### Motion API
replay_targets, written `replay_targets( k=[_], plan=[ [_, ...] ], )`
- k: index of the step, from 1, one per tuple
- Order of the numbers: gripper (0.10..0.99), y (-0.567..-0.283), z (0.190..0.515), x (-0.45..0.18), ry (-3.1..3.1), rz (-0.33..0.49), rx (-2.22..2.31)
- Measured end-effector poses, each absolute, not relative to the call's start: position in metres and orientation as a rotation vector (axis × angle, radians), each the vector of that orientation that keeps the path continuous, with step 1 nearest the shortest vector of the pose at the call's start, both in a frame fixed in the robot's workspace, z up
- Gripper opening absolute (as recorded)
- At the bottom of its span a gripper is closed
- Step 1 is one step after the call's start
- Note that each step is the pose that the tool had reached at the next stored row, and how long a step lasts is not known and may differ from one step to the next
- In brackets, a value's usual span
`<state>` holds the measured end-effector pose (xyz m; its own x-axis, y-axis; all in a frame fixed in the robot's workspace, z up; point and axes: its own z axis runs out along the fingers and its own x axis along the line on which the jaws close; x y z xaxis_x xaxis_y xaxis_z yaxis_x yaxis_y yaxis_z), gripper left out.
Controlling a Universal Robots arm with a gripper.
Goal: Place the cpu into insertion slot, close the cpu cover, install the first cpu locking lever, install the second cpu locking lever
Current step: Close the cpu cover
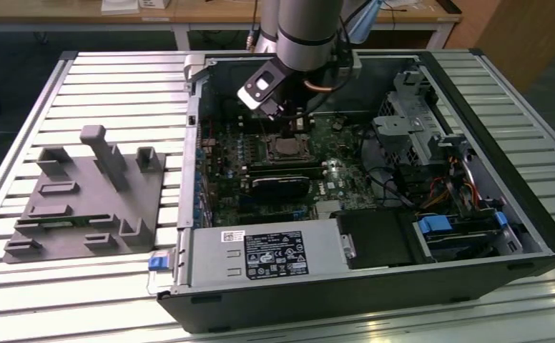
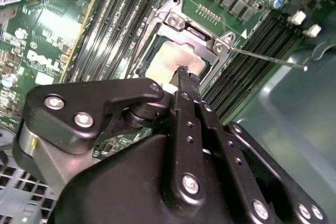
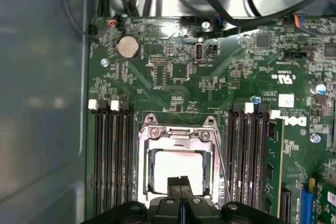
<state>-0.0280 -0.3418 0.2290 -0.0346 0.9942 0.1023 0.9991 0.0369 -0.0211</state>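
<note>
The cpu (image 3: 173, 163) lies in the insertion slot (image 1: 285, 148) of the green motherboard, its silvery-tan top showing through the window of the cpu cover (image 3: 144, 145). The cover lies flat over it as a silvery frame. My gripper (image 3: 179, 182) is shut with nothing between its black fingers, and its tips hang just above the edge of the cpu (image 2: 165, 61). A thin metal locking lever (image 2: 268, 59) juts out free from a corner of the cover (image 2: 181, 22). In the exterior view the gripper (image 1: 295, 123) reaches down into the open computer case, right over the slot.
Long black memory slots (image 3: 107, 156) flank the socket on both sides. The silver-grey power supply box (image 1: 268, 254) fills the case's near end. A drive cage (image 1: 411, 128) and cables are at the exterior view's right. A grey fixture (image 1: 86, 200) stands on the slatted table at that view's left.
</note>
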Motion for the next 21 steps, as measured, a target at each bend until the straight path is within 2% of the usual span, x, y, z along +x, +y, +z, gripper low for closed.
replay_targets(
  k=[21],
  plan=[
    [0.106,-0.3418,0.2283,-0.028,-2.544,-0.058,-1.672]
  ],
)
